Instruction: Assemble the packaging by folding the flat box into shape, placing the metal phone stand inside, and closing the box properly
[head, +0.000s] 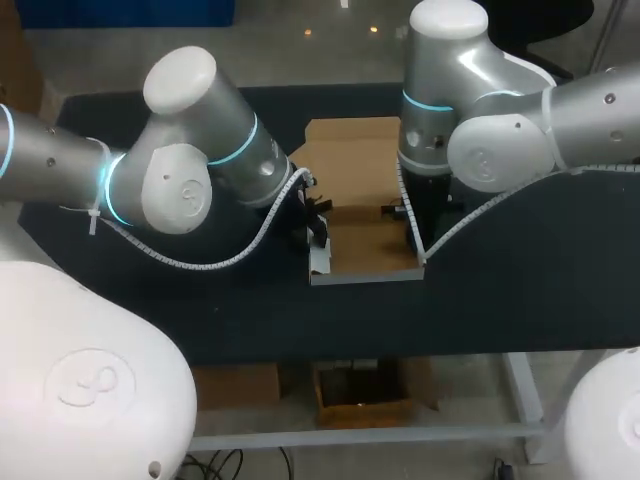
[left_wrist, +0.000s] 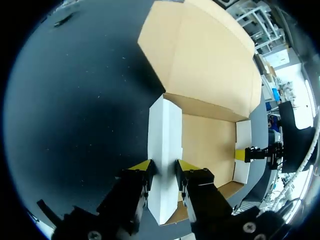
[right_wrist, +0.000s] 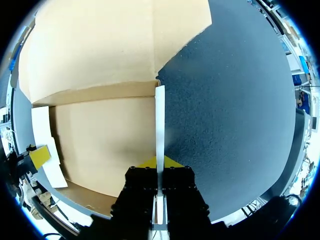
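You've got the flat brown cardboard box (head: 365, 240) lying open on the black table (head: 500, 300) between the arms. Your left gripper (left_wrist: 163, 167) is partly open around its raised white left side wall (left_wrist: 164, 130), and your right gripper (right_wrist: 160, 162) is pinching the thin white right wall (right_wrist: 160, 120) edge-on. Watch it: if one arm folds harder than the other, a wall could slip free or crease off its score line and skew the tray. The metal phone stand isn't visible anywhere.
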